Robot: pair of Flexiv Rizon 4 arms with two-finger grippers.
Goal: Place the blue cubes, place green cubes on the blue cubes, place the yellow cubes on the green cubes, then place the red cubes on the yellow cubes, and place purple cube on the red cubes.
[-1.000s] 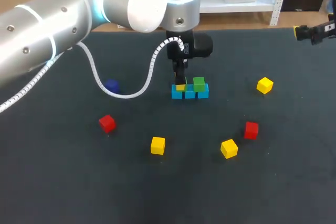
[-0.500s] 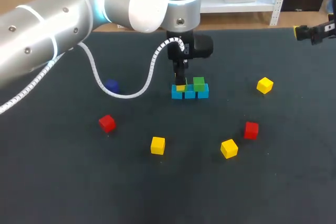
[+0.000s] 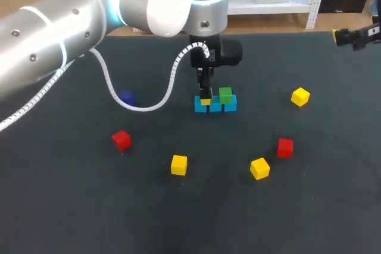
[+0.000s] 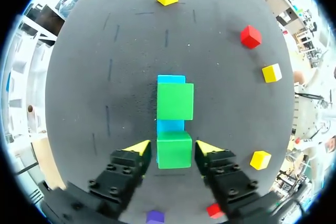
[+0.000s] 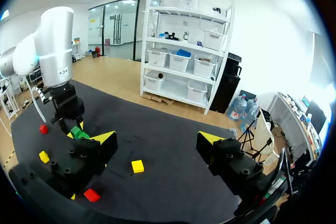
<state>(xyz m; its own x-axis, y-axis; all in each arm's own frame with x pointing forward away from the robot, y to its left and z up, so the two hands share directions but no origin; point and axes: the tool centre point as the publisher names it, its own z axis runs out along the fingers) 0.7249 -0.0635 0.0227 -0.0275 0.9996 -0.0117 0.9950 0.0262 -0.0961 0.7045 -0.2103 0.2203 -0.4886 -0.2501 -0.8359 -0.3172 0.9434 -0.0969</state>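
Note:
Three blue cubes [image 3: 215,105] lie in a row mid-table. A green cube [image 3: 225,94] sits across the right-hand and middle ones. A second green cube [image 4: 174,149] rests across the left and middle blue cubes, between the fingers of my left gripper [image 4: 173,149], which stands open with a thin gap on each side. The middle blue cube's top is bare only between the green cubes. My right gripper [image 5: 156,141] is open and empty, up at the table's far right corner [image 3: 340,37]. The purple cube [image 3: 126,97] lies left of the row.
Loose cubes lie on the near half of the dark table: red [image 3: 121,140] at the left, yellow [image 3: 178,165], yellow [image 3: 259,168], red [image 3: 284,147]. Another yellow [image 3: 300,96] lies right of the row. My left arm's cable [image 3: 110,90] hangs over the table near the purple cube.
My left gripper's fingers have spread a little and let go of the green cube, which stays on the blue ones. The arms have not shifted.

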